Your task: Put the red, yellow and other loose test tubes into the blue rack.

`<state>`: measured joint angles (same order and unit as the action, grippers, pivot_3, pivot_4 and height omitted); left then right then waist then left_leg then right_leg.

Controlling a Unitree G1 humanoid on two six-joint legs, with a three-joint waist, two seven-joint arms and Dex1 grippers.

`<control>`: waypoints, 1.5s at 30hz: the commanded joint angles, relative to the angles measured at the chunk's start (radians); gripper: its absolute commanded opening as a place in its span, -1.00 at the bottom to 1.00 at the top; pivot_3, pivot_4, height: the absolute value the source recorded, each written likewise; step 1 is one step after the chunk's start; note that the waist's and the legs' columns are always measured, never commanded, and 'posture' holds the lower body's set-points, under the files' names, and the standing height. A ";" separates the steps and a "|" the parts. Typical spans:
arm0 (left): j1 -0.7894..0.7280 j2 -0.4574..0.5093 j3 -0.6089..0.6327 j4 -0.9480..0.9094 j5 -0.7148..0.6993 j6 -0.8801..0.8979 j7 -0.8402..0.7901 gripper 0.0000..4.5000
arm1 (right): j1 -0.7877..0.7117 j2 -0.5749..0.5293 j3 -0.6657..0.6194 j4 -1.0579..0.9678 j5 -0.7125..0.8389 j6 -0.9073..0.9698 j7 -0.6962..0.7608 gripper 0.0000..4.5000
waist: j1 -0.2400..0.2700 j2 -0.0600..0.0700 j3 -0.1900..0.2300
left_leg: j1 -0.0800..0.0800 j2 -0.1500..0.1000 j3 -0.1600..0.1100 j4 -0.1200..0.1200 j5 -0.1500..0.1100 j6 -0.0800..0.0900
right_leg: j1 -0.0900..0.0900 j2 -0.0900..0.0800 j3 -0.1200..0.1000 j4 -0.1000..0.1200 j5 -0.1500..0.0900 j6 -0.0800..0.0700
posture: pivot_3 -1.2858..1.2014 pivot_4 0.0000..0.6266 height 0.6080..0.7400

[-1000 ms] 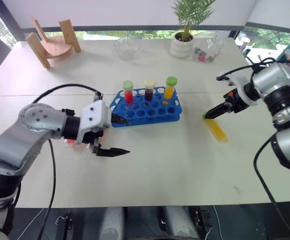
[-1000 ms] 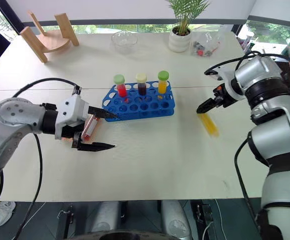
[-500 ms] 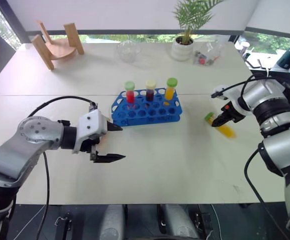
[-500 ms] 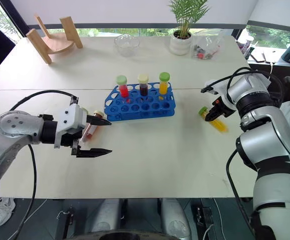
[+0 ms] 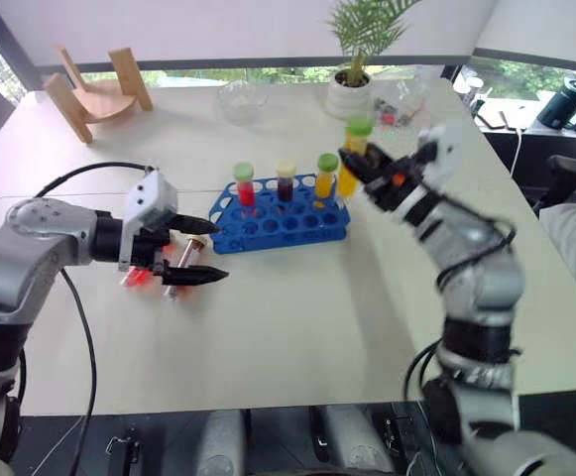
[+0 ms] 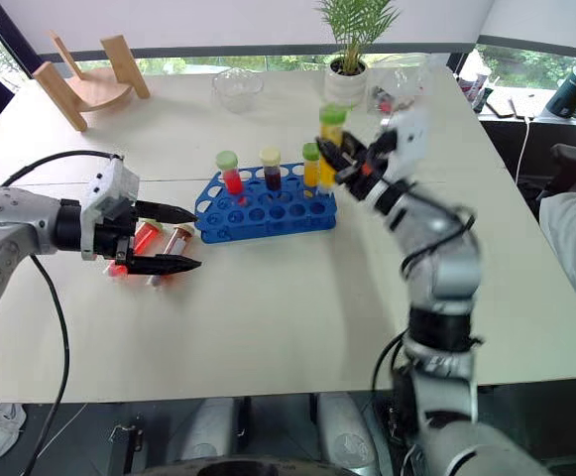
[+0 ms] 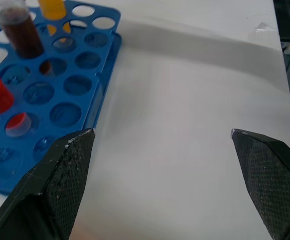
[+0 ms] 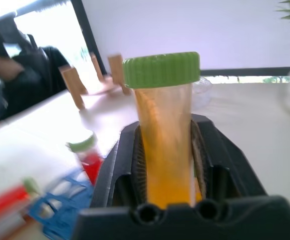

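I've got the table (image 5: 297,327) in front of me, white, with the blue rack (image 5: 283,220) sitting mid-table, long side facing me so both arms can reach the holes. Three tubes already stand in the back row: a red tube with a green cap (image 5: 244,185), a dark tube with a cream cap (image 5: 286,180) and a yellow tube with a green cap (image 5: 325,177).

My right claw (image 5: 359,167) is clamped on another yellow tube (image 5: 355,149), green cap up, lifted above the table just beside the rack's right end. I hold it by the body and upright so the bottom can go straight down into a hole; next job, I reckon, is lining it up over a free one.

My left claw (image 5: 190,250) stands wide apart, holding nothing, well above the table just left of the rack. Two loose tubes lie flat there below its fingers: a bright red one (image 6: 135,244) and a cream-capped one (image 6: 173,244), touching or nearly so. The jaws are spread to straddle one of them, by my guess; which one I can't tell.
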<state>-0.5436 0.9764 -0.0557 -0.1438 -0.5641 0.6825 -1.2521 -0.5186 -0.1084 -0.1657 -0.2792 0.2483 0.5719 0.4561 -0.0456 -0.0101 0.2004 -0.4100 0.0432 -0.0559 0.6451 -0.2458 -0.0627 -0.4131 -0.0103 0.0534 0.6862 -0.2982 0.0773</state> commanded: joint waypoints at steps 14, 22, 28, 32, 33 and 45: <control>-0.037 0.026 0.000 -0.021 0.039 0.038 -0.034 1.00 | 0.073 0.005 0.114 0.272 -0.104 -0.436 -0.091 -0.64 | -0.001 -0.001 0.000 | 0.002 0.000 -0.001 0.000 0.001 -0.001 | 0.003 0.001 0.001 0.000 0.001 0.001 | 0.03 -0.52 1.00; 0.003 0.026 0.016 -0.034 0.037 0.033 -0.011 1.00 | 0.042 0.007 0.141 0.369 -0.107 -0.499 -0.087 -0.64 | 0.000 -0.001 0.000 | 0.003 0.000 -0.001 0.001 0.001 -0.001 | 0.004 0.001 0.001 0.000 0.001 0.001 | 0.03 -0.52 1.00; 0.029 0.034 0.033 -0.032 0.040 0.026 -0.003 1.00 | 0.067 -0.001 0.186 0.345 -0.107 -0.492 -0.055 -0.64 | -0.001 -0.001 0.000 | 0.003 0.000 -0.001 0.001 0.001 -0.001 | 0.004 0.001 0.000 0.000 0.001 0.001 | 0.03 -0.52 1.00; 0.041 0.031 0.037 -0.029 0.043 0.019 -0.001 1.00 | 0.082 -0.006 0.192 0.343 -0.112 -0.505 -0.058 -0.64 | 0.000 -0.001 0.000 | 0.003 0.000 -0.001 0.001 0.001 -0.001 | 0.004 0.001 0.001 0.000 0.001 0.001 | 0.03 -0.52 1.00; 0.043 0.029 0.037 -0.030 0.043 0.019 0.001 1.00 | 0.085 -0.009 0.192 0.348 -0.120 -0.517 -0.063 -0.64 | 0.000 -0.001 0.000 | 0.003 0.000 -0.001 0.001 0.001 -0.001 | 0.004 0.001 0.001 0.000 0.001 0.001 | 0.03 -0.52 1.00; 0.050 0.024 0.035 -0.025 0.049 0.006 0.004 1.00 | 0.098 -0.034 0.161 0.381 -0.119 -0.576 -0.103 -0.64 | 0.002 -0.001 -0.001 | 0.003 0.000 -0.001 0.001 0.001 -0.001 | 0.004 0.000 0.001 0.000 0.001 0.001 | 0.03 -0.52 1.00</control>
<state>-0.4845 0.9929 -0.0561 -0.1589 -0.5128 0.7060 -1.2449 -0.4425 -0.1319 0.0094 0.0925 0.1275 -0.0110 0.3589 -0.0440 -0.0113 0.1998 -0.4067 0.0430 -0.0572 0.6461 -0.2452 -0.0635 -0.4087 -0.0100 0.0540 0.6857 -0.2973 0.0787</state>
